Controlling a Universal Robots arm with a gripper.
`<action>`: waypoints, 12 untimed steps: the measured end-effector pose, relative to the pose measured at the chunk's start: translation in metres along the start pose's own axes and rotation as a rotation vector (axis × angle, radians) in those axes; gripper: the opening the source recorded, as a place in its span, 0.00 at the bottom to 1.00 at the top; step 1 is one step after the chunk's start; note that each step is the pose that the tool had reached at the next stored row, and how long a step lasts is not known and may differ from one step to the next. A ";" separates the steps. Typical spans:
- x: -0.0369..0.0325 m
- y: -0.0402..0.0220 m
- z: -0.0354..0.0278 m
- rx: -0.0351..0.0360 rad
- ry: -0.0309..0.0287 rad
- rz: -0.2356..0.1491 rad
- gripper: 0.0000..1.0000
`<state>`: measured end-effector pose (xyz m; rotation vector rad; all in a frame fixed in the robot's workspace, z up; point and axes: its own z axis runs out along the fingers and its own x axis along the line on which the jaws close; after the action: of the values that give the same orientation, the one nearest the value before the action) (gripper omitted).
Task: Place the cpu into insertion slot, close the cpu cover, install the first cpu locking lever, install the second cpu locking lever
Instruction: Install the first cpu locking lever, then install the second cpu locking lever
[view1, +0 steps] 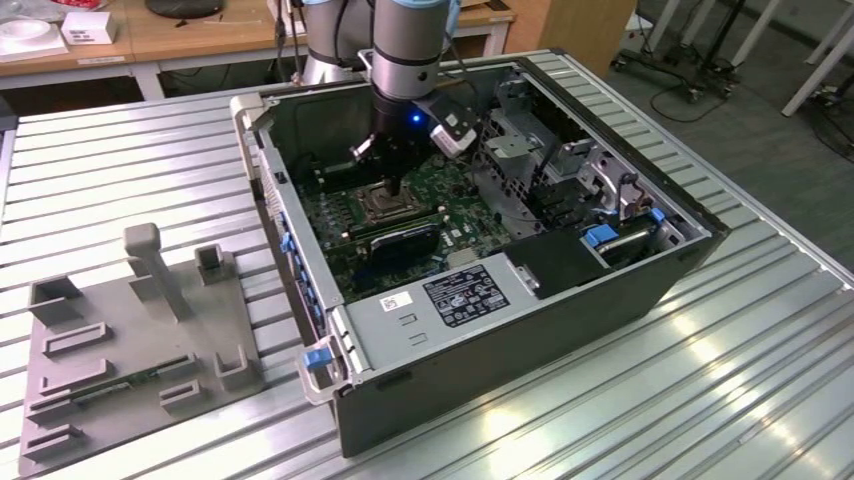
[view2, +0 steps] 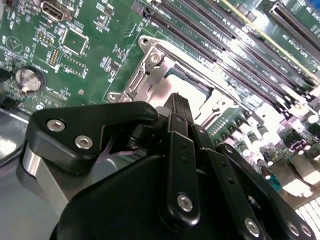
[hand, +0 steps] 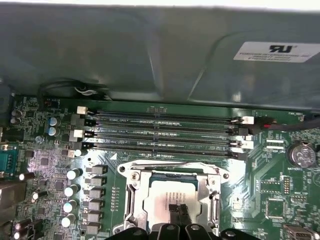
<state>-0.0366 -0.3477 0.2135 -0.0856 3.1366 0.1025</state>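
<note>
Arm (view1: 400, 60) vertical, fingers (hand: 176, 212) together.

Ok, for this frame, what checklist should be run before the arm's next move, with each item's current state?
1. cpu lies flat inside the cpu cover window: ok.
2. cpu cover lying down, not raised: ok, as it looks.
3. gripper shut, nothing seen between its tips: ok.
4. gripper tips at the cover's edge, clear of the memory slots: ok.
5. locking levers latched: cannot tell.
</note>
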 end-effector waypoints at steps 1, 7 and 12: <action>0.0000 0.0000 -0.0001 0.0000 -0.0001 0.000 0.11; 0.0020 0.0002 -0.0002 0.0003 -0.0015 0.000 0.11; 0.0047 0.0003 -0.0002 0.0002 -0.0017 0.000 0.11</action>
<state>-0.0413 -0.3477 0.2137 -0.0856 3.1349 0.1022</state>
